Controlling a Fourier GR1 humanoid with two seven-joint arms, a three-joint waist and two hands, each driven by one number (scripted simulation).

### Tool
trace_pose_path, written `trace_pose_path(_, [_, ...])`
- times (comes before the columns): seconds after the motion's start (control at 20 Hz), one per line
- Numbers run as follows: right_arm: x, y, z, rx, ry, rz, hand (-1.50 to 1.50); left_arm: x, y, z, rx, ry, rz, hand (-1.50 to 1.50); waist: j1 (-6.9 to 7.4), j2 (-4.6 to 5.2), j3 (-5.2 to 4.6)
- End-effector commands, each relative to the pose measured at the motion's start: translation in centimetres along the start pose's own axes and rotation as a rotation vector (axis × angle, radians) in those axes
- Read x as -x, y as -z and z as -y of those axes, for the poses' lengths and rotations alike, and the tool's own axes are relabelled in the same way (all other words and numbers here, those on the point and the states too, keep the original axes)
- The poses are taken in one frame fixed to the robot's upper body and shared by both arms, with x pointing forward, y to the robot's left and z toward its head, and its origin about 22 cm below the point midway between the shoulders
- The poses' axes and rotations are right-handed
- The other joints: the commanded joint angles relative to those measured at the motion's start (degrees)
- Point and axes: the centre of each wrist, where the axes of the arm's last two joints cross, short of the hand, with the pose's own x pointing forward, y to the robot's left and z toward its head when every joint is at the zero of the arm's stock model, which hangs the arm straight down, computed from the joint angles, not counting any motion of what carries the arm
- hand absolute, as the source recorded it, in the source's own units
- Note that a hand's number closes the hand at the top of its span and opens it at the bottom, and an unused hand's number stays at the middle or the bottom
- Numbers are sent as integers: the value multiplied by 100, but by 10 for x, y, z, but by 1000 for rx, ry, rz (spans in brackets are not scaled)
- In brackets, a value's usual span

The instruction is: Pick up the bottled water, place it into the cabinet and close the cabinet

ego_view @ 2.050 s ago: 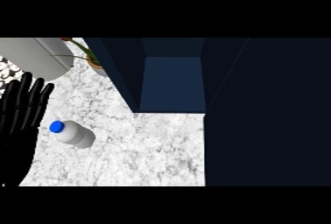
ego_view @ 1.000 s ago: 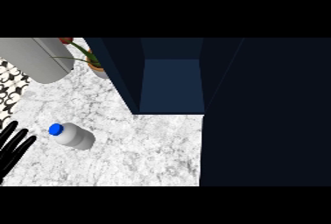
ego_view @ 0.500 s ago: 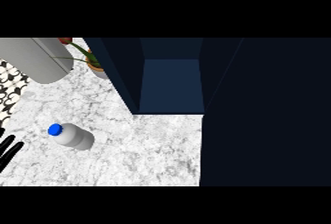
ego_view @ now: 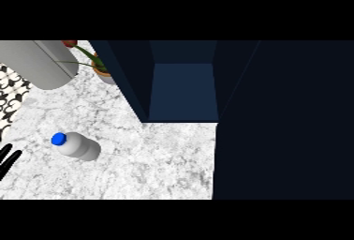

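At the far left edge, low down: left hand (ego_view: 6,158), only straight black fingers (ego_view: 10,154) showing, spread and released, grasping nothing, apart from the bottle

Just right of that, on the pale marbled table (ego_view: 159,159): bottle of water (ego_view: 77,146), clear body, blue cap (ego_view: 59,138) toward the left, standing free and untouched, near the table's left side and well short of the cabinet

Above the bottle, at the upper left: large grey rounded object (ego_view: 43,62), and beside it on the right a small potted plant (ego_view: 97,63) with green leaves, tucked against the cabinet's left wall

In the middle: dark blue cabinet (ego_view: 183,89), open, its lighter blue inside facing down toward the table, with nothing visible in it

Filling the right side: broad dark panel (ego_view: 283,122), the cabinet's open door as far as can be told, running from top to bottom beside the table's right edge

Right hand nowhere in view
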Motion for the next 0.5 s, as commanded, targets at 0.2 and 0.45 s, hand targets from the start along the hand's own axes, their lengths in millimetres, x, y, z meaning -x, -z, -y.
trace_pose_path(0.2, [-7, 2, -11, -15, -5, 4, -150, 15, 15, -33, -39, 44, -22, -150, -9, 8, 2])
trace_pose_path(0.45, [9, -7, -9, -27, -25, -9, -150, 22, 40, -38, -37, 99, -12, -150, -21, 8, 4])
